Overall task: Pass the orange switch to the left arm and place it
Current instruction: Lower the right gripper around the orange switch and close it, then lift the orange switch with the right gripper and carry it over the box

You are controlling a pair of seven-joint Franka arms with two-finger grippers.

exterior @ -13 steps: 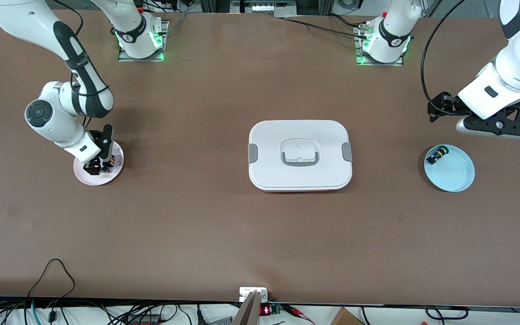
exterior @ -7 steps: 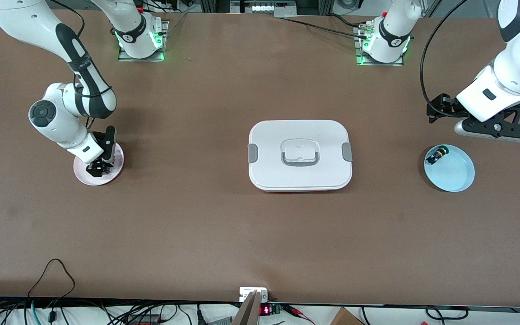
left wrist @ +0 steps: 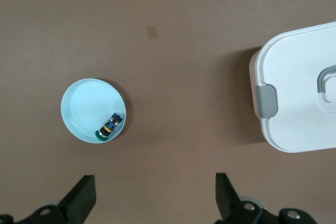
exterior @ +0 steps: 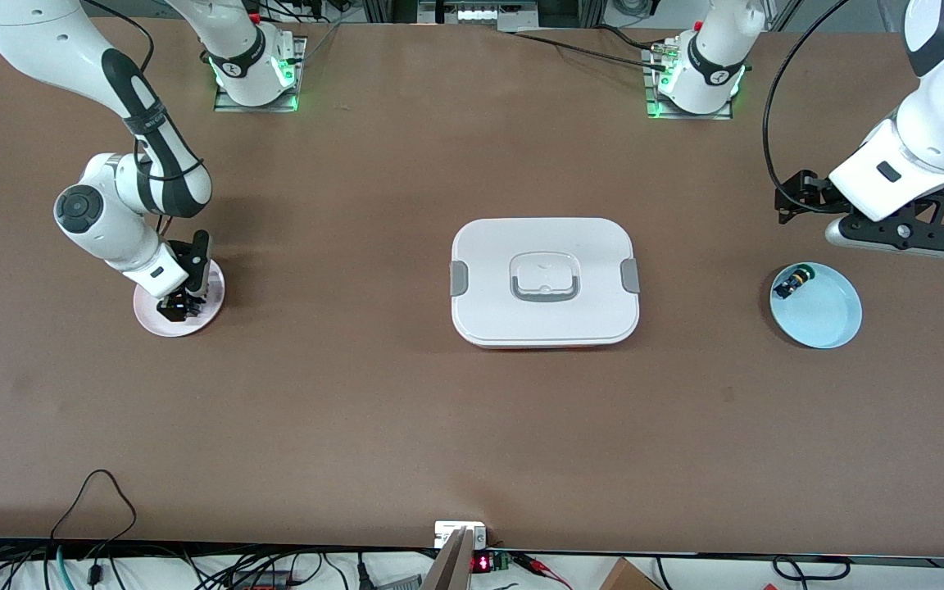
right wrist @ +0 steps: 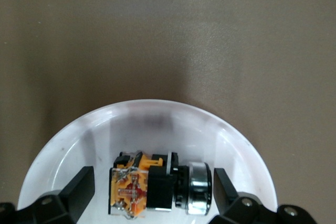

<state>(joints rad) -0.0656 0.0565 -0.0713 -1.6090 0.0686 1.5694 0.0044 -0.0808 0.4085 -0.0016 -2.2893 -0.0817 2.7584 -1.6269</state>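
The orange switch (right wrist: 157,190) lies on its side in a small pale pink plate (exterior: 152,318) at the right arm's end of the table. My right gripper (exterior: 179,308) is down in that plate. In the right wrist view my right gripper (right wrist: 152,188) is open, with a finger on each side of the switch and a small gap at both ends. My left gripper (exterior: 898,233) is open and empty above the table beside a light blue plate (exterior: 831,319). The left wrist view shows my left gripper (left wrist: 156,199) wide open. The white box (exterior: 544,281) sits mid-table between the plates.
The light blue plate (left wrist: 84,109) holds a black switch with a green and blue cap (exterior: 791,283), also seen in the left wrist view (left wrist: 110,125). The box's grey side clip (left wrist: 265,100) shows there too. Cables hang at the table's near edge.
My right gripper has shifted a little over the pink plate and now covers the orange switch in the front view. My left gripper has not moved.
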